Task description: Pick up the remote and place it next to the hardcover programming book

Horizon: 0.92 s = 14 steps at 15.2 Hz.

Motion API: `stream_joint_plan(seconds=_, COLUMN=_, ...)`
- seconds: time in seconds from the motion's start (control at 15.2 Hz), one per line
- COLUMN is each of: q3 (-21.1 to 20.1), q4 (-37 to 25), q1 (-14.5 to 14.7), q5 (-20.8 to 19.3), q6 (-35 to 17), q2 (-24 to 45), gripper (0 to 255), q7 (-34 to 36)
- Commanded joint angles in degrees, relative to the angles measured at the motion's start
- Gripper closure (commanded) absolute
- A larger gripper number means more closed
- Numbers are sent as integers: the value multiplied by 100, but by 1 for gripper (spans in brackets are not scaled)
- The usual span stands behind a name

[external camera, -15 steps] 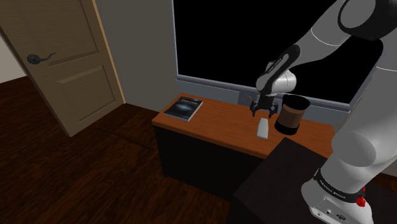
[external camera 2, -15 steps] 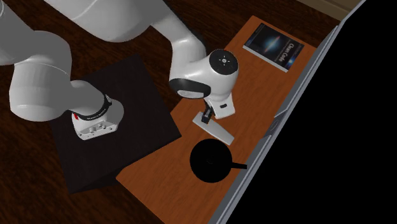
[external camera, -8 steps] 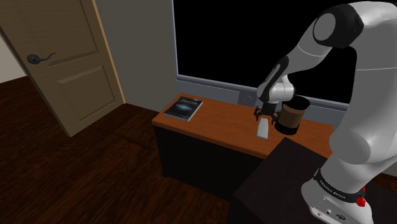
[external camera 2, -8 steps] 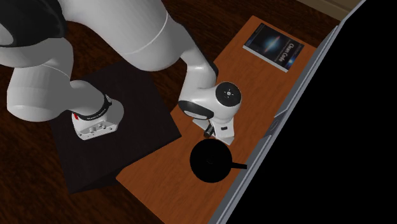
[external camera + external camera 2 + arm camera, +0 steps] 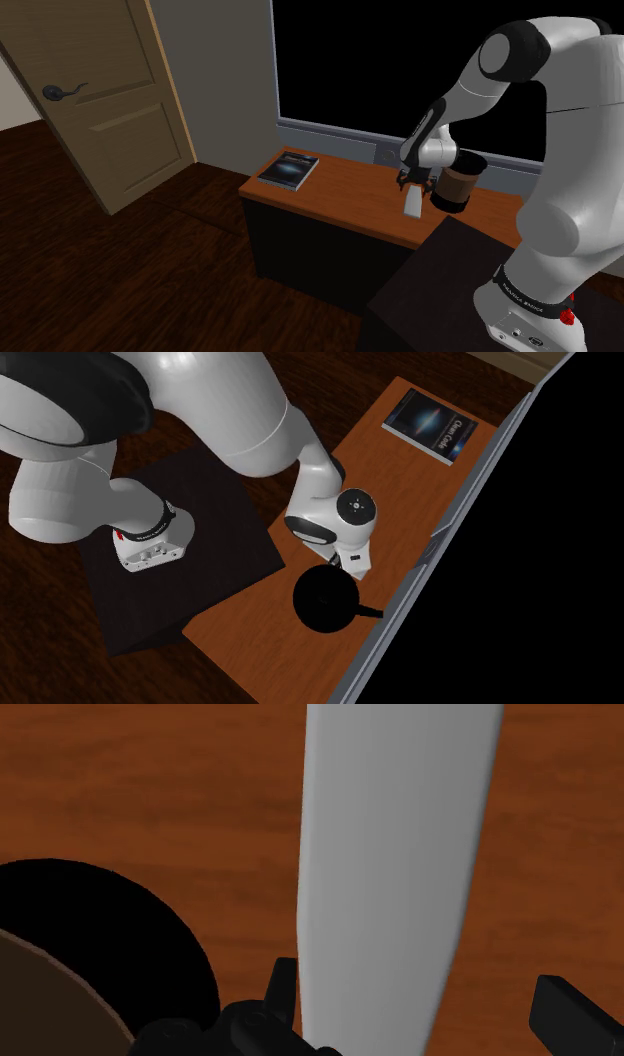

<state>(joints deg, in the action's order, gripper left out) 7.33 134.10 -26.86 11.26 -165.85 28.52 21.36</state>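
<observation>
Gripper [image 5: 413, 184] hangs low over the remote [image 5: 411, 204]. The remote lies flat on the desk [image 5: 340, 198], just beside the mug [image 5: 458, 183]. The book [image 5: 289, 170] lies at the desk's other end, toward the shoulder view's left, well apart from the remote.

Wrist view: the fingers [image 5: 283, 989] are spread, one on each side of the pale grey remote [image 5: 395, 854]. One stands at its edge and the other is clear of it, so nothing is grasped. The mug [image 5: 90, 974] sits close beside the nearer finger. The shoulder view does not settle the finger spacing.

Second exterior view, from above: the arm's wrist [image 5: 345, 517] covers the remote. The mug [image 5: 322, 600], black inside, and the book [image 5: 430, 420] show plainly.
</observation>
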Motion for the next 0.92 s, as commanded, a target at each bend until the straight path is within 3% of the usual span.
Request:
stream_joint_plan(seconds=0.0, q3=-42, q4=-7, q1=-65, q5=24, q6=275, q2=167, gripper=0, q7=-24)
stream_joint_plan(seconds=0.4, q3=-43, q4=-7, q1=-66, q5=22, q6=274, q2=167, gripper=0, q7=-22)
stream_joint_plan(seconds=0.46, q3=-44, q4=-12, q1=-67, q5=23, q6=276, q2=171, gripper=255, q7=-23)
stream_joint_plan(seconds=0.86, q3=-48, q4=-10, q1=-67, q5=25, q6=265, q2=179, gripper=255, q7=-23)
